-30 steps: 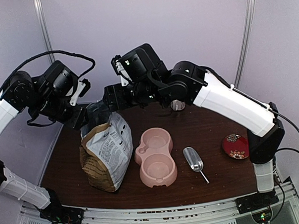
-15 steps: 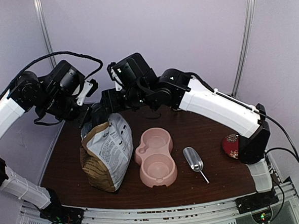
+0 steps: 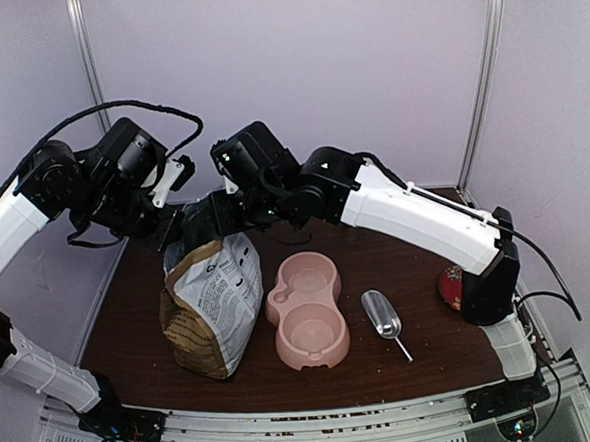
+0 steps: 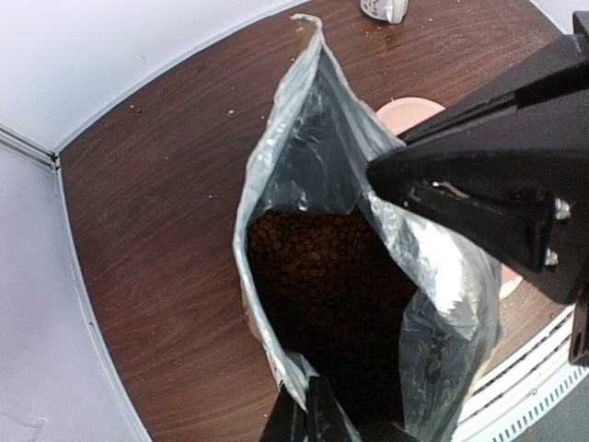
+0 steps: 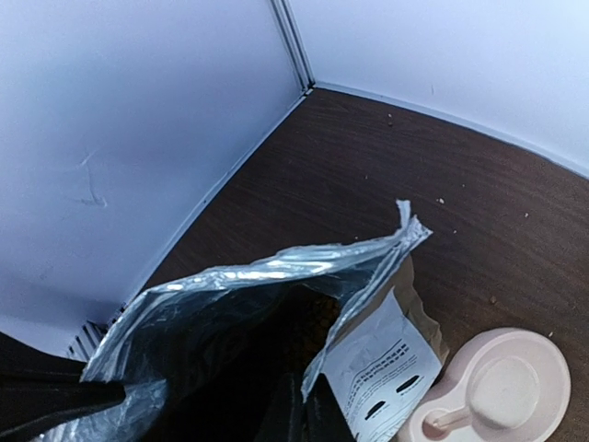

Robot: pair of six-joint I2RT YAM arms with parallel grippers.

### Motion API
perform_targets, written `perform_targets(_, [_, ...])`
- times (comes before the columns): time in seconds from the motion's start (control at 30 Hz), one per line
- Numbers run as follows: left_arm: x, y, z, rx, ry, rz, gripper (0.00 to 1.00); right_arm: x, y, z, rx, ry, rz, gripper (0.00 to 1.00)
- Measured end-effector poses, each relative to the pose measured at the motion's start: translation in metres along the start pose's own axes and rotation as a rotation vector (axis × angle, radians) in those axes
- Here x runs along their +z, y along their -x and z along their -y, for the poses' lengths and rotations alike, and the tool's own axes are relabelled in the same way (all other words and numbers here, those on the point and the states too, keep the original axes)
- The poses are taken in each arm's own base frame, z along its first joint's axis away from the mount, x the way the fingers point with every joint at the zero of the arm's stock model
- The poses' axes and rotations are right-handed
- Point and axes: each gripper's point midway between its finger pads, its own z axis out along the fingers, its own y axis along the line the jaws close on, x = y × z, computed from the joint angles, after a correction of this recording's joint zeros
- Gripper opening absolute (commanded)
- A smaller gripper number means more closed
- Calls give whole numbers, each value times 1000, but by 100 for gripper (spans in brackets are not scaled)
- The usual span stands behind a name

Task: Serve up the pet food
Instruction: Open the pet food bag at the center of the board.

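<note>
Left wrist view: pet food point(image 4: 322, 276) fills the standing bag point(image 4: 276, 157), mouth upward, beneath left hand point(image 4: 308, 416) and right hand point(image 4: 375, 175), both clamped on its rim.

The top camera sits above and behind my bases, looking down and forward over the whole counter point(image 3: 433, 308) from well back. My left wrist camera looks nearly straight down into the open bag point(image 4: 304, 175) from close by, with my left end effector point(image 4: 309, 401) at its bottom edge. My right wrist camera hangs just as close over the opposite lip, with my right end effector point(image 5: 296, 410) low in frame, facing a wall corner. All three share the bag and the pink bowl point(image 3: 309, 310).
</note>
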Motion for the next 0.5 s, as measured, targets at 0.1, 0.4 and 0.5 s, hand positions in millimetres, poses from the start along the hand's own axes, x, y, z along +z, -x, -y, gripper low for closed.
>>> perform_targets(0.1, [0, 0, -1, -6, 5, 1, 1, -1, -1, 2, 2, -6, -4, 0])
perform_targets(0.4, [-3, 3, -2, -13, 13, 11, 0, -24, -6, 15, -29, -53, -62, 0])
perform_targets(0.5, [-4, 6, -5, -14, 29, 17, 0, -34, -11, 22, -47, -73, -90, 0])
